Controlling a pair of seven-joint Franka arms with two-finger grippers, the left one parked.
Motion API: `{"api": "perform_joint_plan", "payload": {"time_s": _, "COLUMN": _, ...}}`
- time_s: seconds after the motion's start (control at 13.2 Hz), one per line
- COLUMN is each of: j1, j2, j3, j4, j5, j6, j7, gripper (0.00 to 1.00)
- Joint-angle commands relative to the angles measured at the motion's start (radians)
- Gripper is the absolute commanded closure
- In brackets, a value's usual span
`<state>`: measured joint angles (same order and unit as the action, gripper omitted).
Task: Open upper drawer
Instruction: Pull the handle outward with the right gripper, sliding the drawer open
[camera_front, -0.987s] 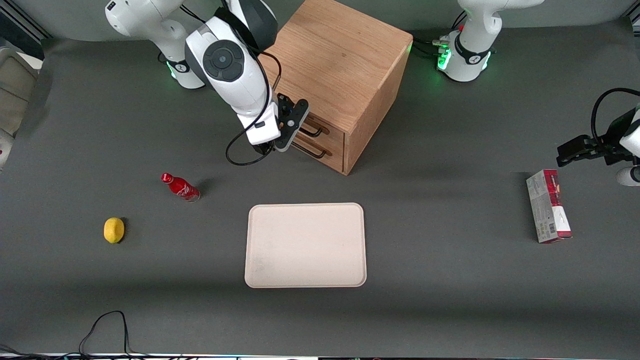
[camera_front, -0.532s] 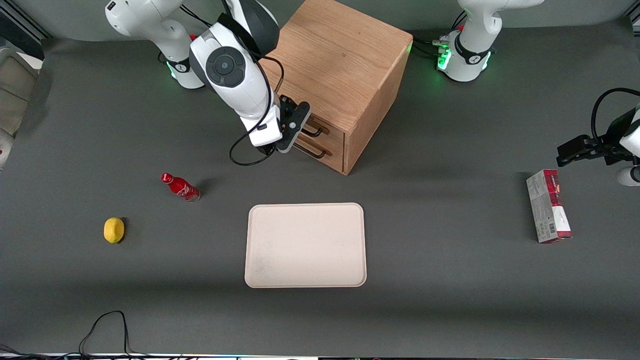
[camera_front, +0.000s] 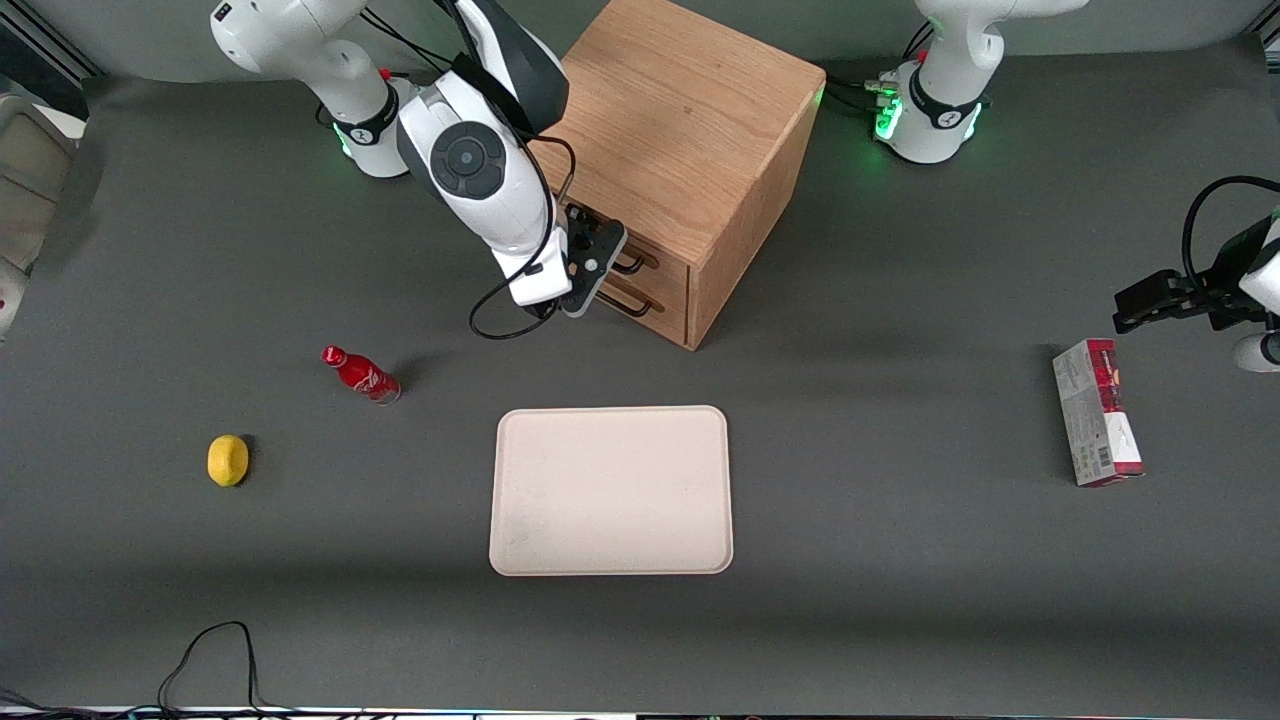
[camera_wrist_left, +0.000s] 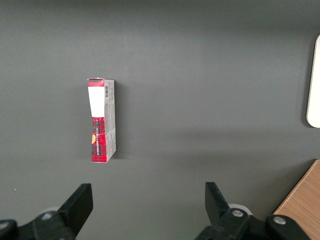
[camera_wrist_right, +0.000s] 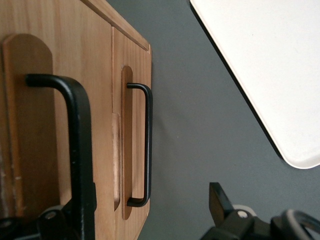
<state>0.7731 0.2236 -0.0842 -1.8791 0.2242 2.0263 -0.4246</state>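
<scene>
The gripper sits right at the front of the oak cabinet, its fingers spread apart around the upper drawer's handle, not yet closed on it. The upper drawer is shut, flush with the cabinet front, above the lower drawer and its own dark bar. The cabinet stands near the table's edge farthest from the front camera. Nearer that camera lies a cream tray; a red bottle and a lemon lie toward the working arm's end, a red carton toward the parked arm's.
</scene>
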Motion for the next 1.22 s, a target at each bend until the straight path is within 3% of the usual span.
{"api": "perform_joint_plan", "payload": {"time_s": 0.0, "j1": 0.008, "j2": -0.001, "j3": -0.012, "j4": 0.005, "j5": 0.023, "j6": 0.014, "j7": -0.031, "gripper": 0.0}}
{"api": "perform_joint_plan", "payload": {"time_s": 0.23, "j1": 0.0, "j2": 0.005, "j3": -0.015, "j4": 0.032, "j5": -0.011, "j6": 0.003, "j7": -0.031, "gripper": 0.0}}
{"api": "perform_joint_plan", "payload": {"time_s": 1.14, "j1": -0.083, "j2": 0.074, "j3": -0.029, "j4": 0.124, "j5": -0.012, "j6": -0.014, "j7": -0.105, "gripper": 0.0}}
